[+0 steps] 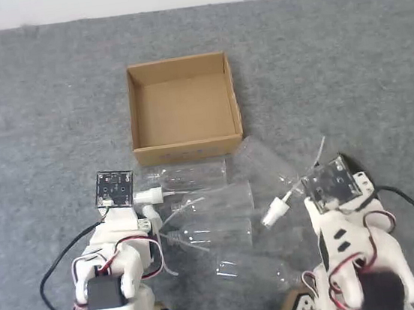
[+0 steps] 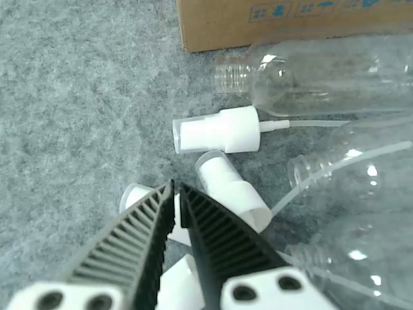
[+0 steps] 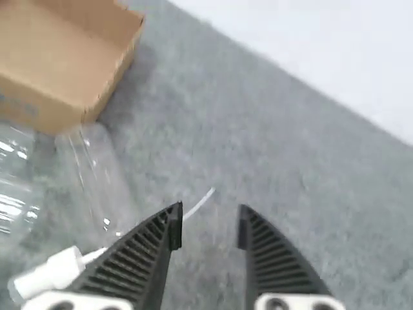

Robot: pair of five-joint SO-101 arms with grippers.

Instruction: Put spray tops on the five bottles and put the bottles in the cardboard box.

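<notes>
Several clear plastic bottles (image 1: 201, 201) lie on their sides on the grey carpet, just in front of the open cardboard box (image 1: 135, 111). White spray tops with thin tubes lie among them. One spray top (image 2: 219, 132) points at a bottle's open neck (image 2: 233, 74), and another (image 2: 233, 191) lies beside my left gripper (image 2: 177, 192). That gripper is shut, hovers over the spray tops and holds nothing. My right gripper (image 3: 208, 223) is open above the carpet, close to a lone spray top (image 3: 46, 278) (image 1: 276, 211) and a bottle (image 3: 97, 169).
The box (image 3: 84, 110) has nothing inside and stands at the middle back of the carpet. Both arm bases (image 1: 108, 303) (image 1: 365, 272) sit at the front edge. Bare carpet stretches to the left and right of the box.
</notes>
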